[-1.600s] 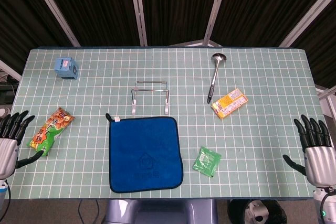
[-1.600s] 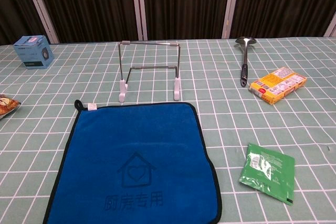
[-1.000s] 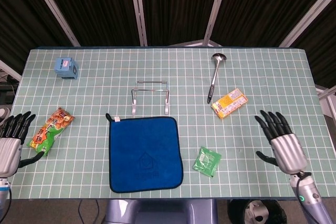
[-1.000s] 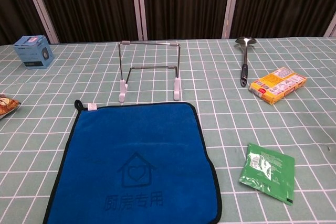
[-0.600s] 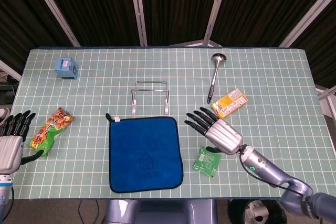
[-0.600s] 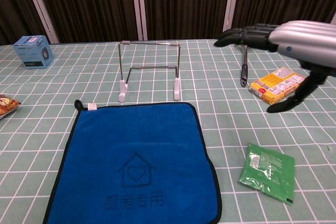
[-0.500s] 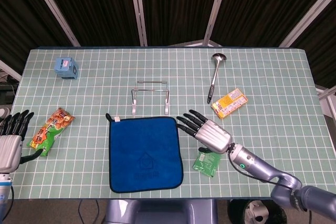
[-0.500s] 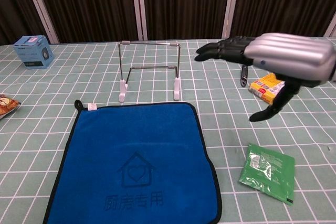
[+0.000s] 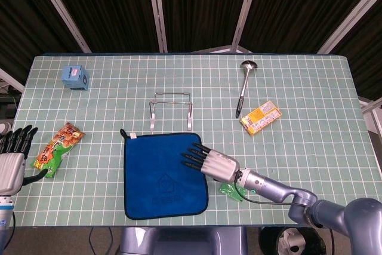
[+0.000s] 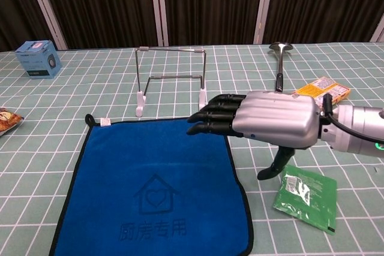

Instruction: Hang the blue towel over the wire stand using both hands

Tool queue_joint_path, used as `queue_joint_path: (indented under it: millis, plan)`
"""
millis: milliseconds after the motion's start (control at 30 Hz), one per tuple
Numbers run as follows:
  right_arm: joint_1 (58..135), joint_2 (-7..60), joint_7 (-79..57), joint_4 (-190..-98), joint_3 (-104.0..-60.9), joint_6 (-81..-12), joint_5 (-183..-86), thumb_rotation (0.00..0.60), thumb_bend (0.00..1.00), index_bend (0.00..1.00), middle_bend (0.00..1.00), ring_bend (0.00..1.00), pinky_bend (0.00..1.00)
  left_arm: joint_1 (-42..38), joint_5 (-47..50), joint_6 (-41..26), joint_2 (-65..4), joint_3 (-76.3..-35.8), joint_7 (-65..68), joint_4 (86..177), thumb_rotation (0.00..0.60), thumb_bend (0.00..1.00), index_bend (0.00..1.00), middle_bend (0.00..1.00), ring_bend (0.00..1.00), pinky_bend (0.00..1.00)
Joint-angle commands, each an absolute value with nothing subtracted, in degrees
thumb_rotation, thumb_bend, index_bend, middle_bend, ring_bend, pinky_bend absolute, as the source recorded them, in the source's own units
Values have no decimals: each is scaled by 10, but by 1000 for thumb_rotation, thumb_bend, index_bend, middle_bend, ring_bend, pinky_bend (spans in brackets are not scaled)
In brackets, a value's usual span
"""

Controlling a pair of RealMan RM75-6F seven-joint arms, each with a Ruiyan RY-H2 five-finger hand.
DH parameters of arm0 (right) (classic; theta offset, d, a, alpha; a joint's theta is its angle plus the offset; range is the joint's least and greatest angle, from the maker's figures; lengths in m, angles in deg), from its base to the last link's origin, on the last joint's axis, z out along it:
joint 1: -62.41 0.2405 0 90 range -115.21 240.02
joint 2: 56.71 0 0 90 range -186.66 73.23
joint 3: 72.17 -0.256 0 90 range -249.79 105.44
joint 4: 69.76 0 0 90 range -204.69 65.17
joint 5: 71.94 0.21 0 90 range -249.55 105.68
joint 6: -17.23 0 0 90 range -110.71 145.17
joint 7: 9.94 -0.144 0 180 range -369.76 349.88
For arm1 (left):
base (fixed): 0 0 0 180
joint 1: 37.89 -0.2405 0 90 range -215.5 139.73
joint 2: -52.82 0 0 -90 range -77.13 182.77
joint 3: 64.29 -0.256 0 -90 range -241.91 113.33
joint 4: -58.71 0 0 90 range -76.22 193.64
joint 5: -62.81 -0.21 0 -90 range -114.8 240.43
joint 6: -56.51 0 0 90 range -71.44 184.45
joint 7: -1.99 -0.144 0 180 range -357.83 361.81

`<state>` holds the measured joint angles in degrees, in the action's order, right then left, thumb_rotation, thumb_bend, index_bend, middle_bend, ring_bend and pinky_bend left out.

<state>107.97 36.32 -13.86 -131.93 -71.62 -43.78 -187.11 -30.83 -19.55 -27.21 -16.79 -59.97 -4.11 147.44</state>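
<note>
Reaching farther left now, right hand (image 9: pixel 210 162) over blue towel (image 9: pixel 156 177).

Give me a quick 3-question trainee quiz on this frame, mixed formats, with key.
1. True or false: the blue towel already hangs over the wire stand.
2. Which hand reaches over the towel's right edge? A) left hand B) right hand C) both
3. Fill in: the item lying just right of the towel, partly under the right arm in the head view, is a ____ packet.

Key
1. False. The towel lies flat on the table in front of the stand.
2. B. The right hand is open, fingers spread above the towel's right edge; the left hand is at the table's left edge beside the snack bag.
3. green
</note>
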Motion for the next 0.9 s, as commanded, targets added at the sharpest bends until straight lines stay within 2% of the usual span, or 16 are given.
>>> queue_joint_path:
  millis: [33, 367, 900]
  plan:
    - [1088, 378, -137, -1306, -717, -436, -1858, 600, 98, 27, 20, 0, 0, -308, -197, -273, -168, -600, -42, 1475, 600, 0, 0, 0, 0, 0]
    - [1102, 402, -123, -1281, -714, -424, -1831, 600, 96, 32, 25, 0, 0, -306, -197, -270, -172, -602, -49, 1474, 600, 0, 0, 0, 0, 0]
    - [1122, 439, -113, -1229, -688, -436, -1824, 600, 98, 35, 27, 0, 0, -305, -193, -266, -175, -603, -54, 1470, 600, 0, 0, 0, 0, 0]
